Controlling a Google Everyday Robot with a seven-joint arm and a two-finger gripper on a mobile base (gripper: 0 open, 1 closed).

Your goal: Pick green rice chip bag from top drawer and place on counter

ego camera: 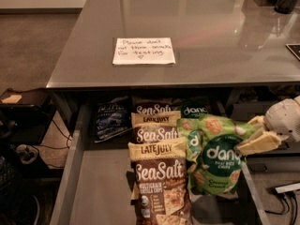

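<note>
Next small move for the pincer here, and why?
Probably lift straight up. The pincer looks shut on the green bag at its upper right corner, but the bag hangs low over the drawer and overlaps the second green bag. The counter edge sits higher in view, so I'd gain height before moving towards it.
</note>
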